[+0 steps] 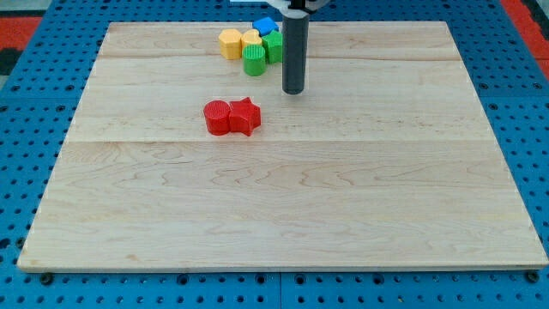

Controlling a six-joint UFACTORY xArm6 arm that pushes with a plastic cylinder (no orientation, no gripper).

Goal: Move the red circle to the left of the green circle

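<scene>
Your red circular block (218,118) lies left of centre on the pale wooden counter (283,206), touching a red star-shaped block (245,117) on its right side, and it sits well below and slightly left of the green circular block (254,60). That green circle stands at the bottom edge of a tight cluster near the view's top, with a yellow block (230,43) and a second yellow block (251,39) above-left of it, a green block (274,46) to its right and a blue block (265,25) at the top. You have no pincer to read here, only the dark rod, and my tip (294,90) rests on the counter just right of the green circle, apart from it, and well above-right of the red pair.
</scene>
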